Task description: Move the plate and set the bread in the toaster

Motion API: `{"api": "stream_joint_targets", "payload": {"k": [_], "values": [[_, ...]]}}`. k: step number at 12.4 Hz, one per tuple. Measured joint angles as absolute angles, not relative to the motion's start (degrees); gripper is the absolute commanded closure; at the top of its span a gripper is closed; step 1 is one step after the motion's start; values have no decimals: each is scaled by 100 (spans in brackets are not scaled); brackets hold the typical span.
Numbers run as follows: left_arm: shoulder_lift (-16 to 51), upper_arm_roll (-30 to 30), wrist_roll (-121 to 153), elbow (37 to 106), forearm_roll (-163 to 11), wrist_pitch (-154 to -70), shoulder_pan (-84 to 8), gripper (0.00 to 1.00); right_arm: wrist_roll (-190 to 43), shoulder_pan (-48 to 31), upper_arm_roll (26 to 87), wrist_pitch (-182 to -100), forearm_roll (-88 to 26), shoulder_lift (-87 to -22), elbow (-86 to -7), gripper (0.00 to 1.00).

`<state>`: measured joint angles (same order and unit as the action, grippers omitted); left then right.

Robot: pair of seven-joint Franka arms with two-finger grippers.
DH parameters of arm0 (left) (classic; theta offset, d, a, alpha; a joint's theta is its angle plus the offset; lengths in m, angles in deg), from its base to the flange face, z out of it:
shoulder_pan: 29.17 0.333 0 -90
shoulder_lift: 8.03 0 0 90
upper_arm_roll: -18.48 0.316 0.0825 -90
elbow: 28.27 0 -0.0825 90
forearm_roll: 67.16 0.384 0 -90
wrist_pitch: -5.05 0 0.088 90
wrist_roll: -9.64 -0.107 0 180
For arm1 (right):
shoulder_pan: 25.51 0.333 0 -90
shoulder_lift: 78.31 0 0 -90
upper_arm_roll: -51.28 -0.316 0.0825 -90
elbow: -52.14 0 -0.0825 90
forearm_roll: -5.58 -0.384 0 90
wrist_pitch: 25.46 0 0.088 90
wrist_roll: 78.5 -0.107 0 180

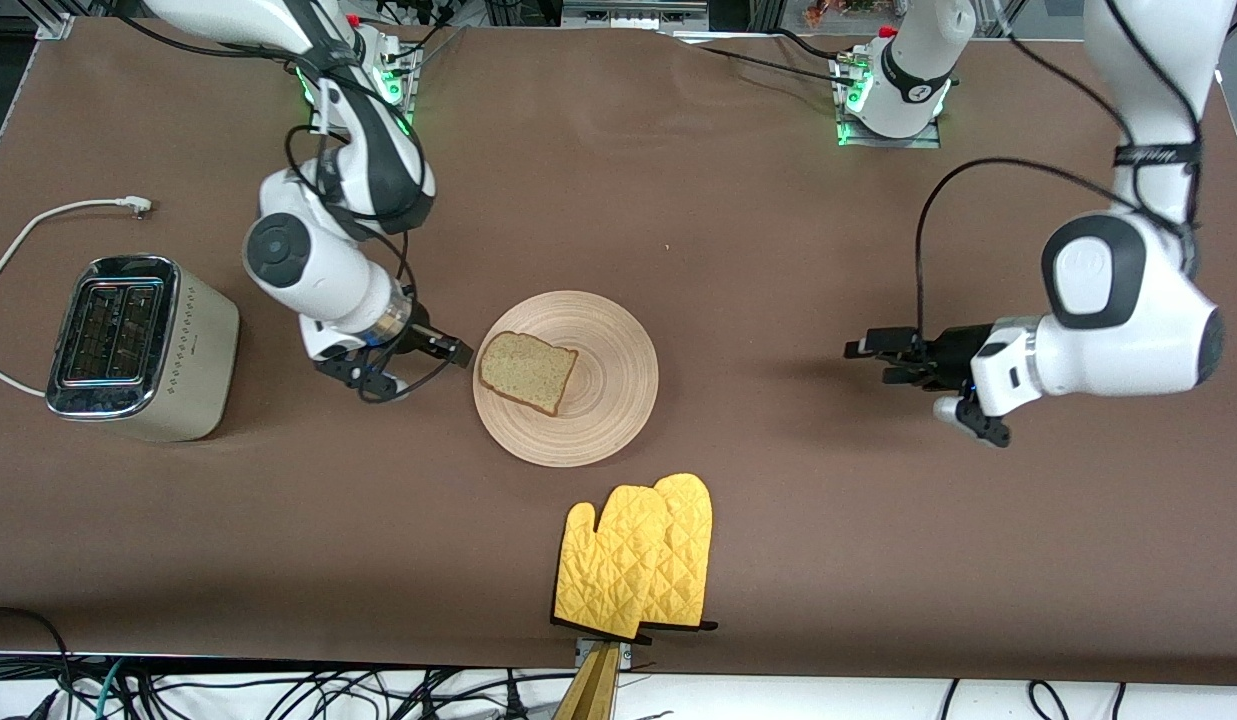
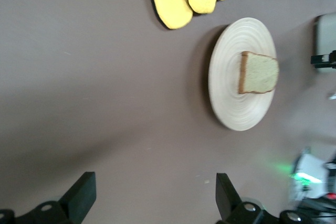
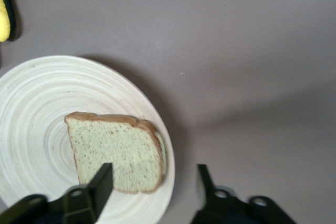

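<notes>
Plate (image 1: 618, 400) sits mid-table on the brown table (image 1: 738, 200), flat. One bread (image 1: 527, 372) slice lies on it, off-centre toward the right arm's end, crust edge near the rim. Nothing else on the plate.

Toaster (image 1: 143, 345) stands at the right arm's end of the table, well apart from the plate. Both slots face up and look empty; I only see the grilles inside. Its white cord (image 1: 18, 250) loops off on the table, plug lying loose.

Right gripper (image 1: 418, 362) is well above the table, just beside the plate rim on the toaster side. Fingers are parted, nothing between them. In the right wrist view one fingertip overlaps the bread's edge and the other hangs past the rim over bare table; there's no contact.

Left gripper (image 1: 883, 360) is over bare table toward the left arm's end, well apart from the plate, fingers spread wide, holding nothing.

Pair of yellow oven mitts (image 1: 638, 560) lies nearer the front camera than the plate, close to the table edge, not touching the plate.
</notes>
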<state>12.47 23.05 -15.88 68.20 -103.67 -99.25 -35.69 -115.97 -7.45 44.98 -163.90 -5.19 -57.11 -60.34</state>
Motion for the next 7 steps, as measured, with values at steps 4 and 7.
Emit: {"api": "stream_joint_targets", "payload": {"k": [4, 7], "values": [[229, 2439, -1573, 6866, -10144, -10220, -2781, 0, -11318, -710, 4269, -17517, -519, -5231, -6508, 54], [-400, 2494, -1519, 6920, -9492, -10042, -2721, 0, -11137, -707, 4267, -17559, -519, -5206, -6512, 58]]}}
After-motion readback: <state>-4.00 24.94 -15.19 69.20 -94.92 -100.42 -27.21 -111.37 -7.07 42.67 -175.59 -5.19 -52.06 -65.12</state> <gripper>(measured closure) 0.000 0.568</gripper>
